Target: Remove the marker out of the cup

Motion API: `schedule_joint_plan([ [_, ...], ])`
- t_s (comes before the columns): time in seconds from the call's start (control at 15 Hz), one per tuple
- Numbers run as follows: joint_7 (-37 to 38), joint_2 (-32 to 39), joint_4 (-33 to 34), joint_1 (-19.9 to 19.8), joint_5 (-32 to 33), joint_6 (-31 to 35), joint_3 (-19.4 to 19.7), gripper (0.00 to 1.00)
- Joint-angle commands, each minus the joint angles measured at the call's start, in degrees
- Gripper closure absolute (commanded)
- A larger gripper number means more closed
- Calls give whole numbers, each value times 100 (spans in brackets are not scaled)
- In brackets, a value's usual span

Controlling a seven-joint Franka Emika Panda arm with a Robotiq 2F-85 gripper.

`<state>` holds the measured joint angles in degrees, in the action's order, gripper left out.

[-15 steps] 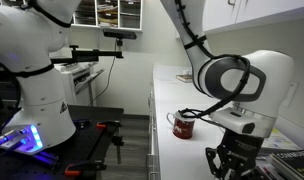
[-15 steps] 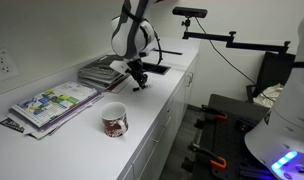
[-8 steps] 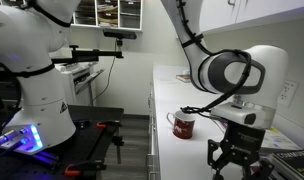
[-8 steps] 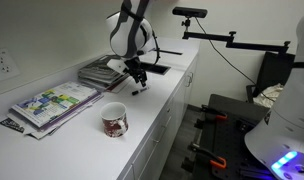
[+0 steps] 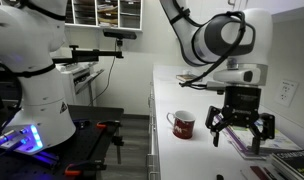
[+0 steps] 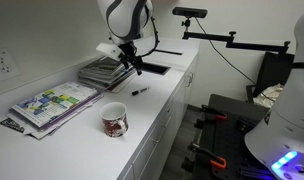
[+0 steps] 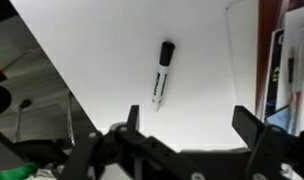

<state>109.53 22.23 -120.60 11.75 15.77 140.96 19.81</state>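
The marker (image 7: 160, 73) lies flat on the white counter (image 7: 102, 60), outside the red mug (image 6: 114, 120) and well apart from it. In the wrist view its long axis runs almost straight away from the claw (image 7: 182, 140), crosswise to the line between the fingers. The claw hangs above it, spread wide and empty.

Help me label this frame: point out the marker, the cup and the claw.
marker (image 7: 161, 76), wrist view, middle of barrel.
cup (image 6: 114, 126), an exterior view, outer side wall.
claw (image 5: 239, 132), an exterior view, between its fingertips.
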Motion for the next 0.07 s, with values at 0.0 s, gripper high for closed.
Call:
schedule_joint_plan([
  [0.0, -58, -582, -476, -134, 393, 3, -259, 0],
])
